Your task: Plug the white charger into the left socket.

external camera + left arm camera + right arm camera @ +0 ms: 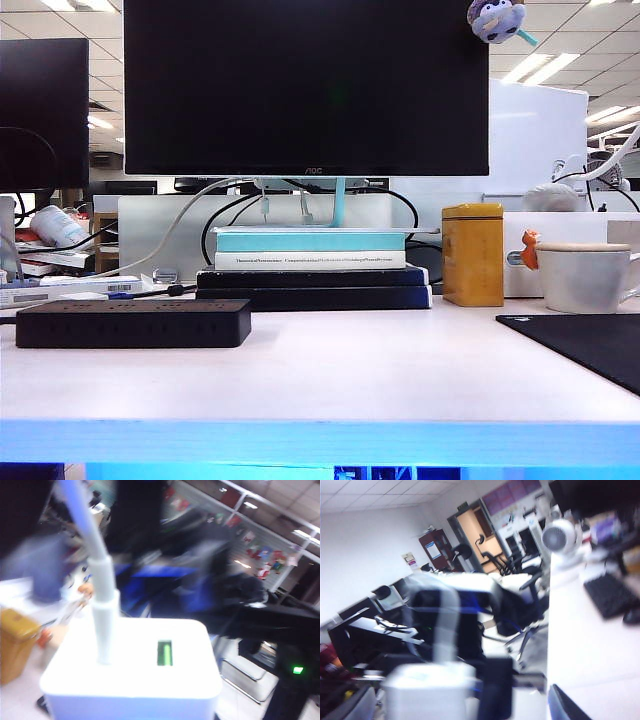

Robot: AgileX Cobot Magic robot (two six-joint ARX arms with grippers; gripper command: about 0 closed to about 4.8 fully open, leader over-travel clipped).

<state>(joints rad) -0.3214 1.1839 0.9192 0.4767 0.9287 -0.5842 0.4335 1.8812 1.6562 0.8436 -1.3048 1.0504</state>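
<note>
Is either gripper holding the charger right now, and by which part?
Yes, the left gripper, by its body. The white charger fills the left wrist view, cable end toward the camera, but no fingers show there. The right wrist view shows it blurred too; neither gripper appears in the exterior view.

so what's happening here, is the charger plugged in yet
Not yet. The white charger fills the left wrist view with its cable rising from it, apparently carried by the left gripper, though its jaws are out of view. The same charger shows blurred in the right wrist view. The black power strip sits on the white desk with nothing plugged in, and neither arm appears in the exterior view.
</note>
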